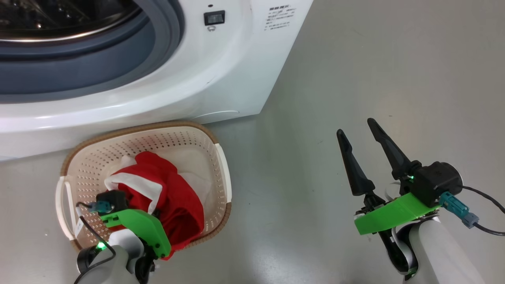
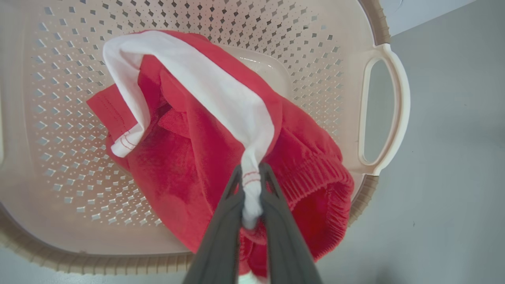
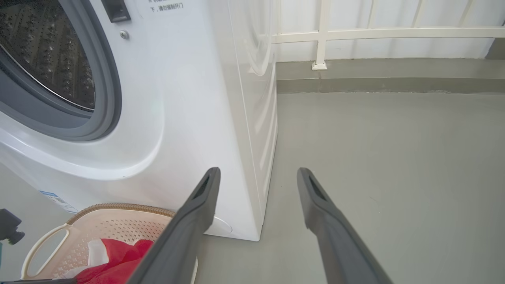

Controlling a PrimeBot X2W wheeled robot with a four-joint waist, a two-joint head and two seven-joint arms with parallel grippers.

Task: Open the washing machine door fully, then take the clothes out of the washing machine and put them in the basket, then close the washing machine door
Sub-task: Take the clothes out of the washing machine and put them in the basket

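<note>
a smooth grey floor point(image 3: 375, 157) spreads under and ahead of the right gripper point(image 3: 258, 171). well ahead of it a low grey kerb point(image 3: 375, 79) runs across the floor's far edge. a cream-white railing point(image 3: 321, 35) stands on that kerb, one post foot straight ahead and slightly to the gripper's right.

1. This is a laundry area, perhaps a home's utility corner or balcony.
2. A white front-loading washing machine point(image 1: 221, 71) stands on a bare grey painted floor point(image 1: 394, 79).
3. A perforated basket point(image 1: 118, 154) holding red clothes point(image 1: 177, 197) sits just before it.
4. A pale railing point(image 3: 386, 33) runs along the floor's far edge.
</note>
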